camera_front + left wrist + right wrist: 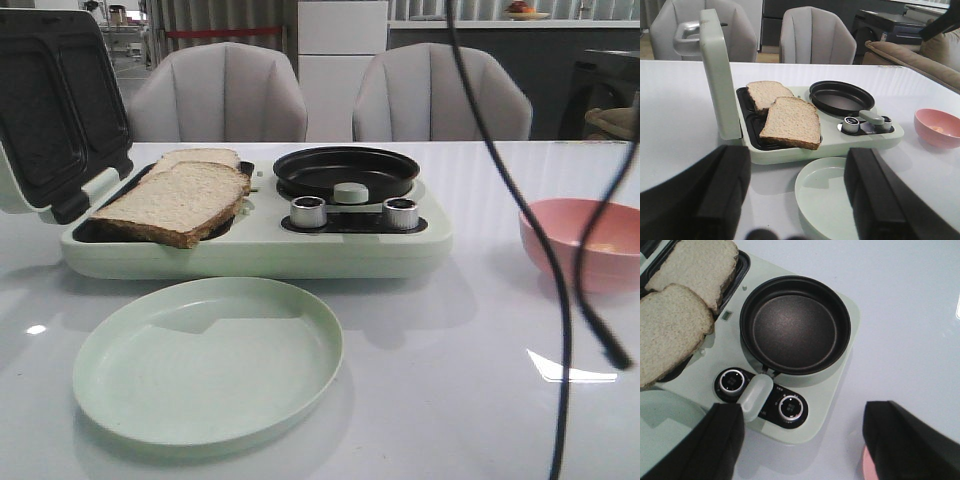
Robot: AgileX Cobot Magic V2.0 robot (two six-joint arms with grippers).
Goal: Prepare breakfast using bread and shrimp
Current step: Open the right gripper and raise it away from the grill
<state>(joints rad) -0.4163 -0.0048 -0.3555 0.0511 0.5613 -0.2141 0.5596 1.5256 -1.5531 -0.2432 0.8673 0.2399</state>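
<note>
Two slices of bread lie overlapping on the open grill of a pale green breakfast maker (pixel 250 250): the front slice (pixel 175 203) (pixel 791 121) leans on the back slice (pixel 200 158) (pixel 766 93). A small orange bit that looks like the shrimp (pixel 938 129) lies in the pink bowl (pixel 585 240). My left gripper (pixel 797 200) is open and empty, well above the table near the green plate (pixel 825 195). My right gripper (pixel 810 450) is open and empty, above the table beside the maker's knobs (pixel 791 408). Neither gripper shows in the front view.
The maker's lid (pixel 50 110) stands open at the left. Its black pan (pixel 346 172) (pixel 795 324) holds nothing. The green plate (pixel 208 360) sits in front of the maker. Black cables (pixel 520 200) hang across the right of the front view. Two chairs stand behind the table.
</note>
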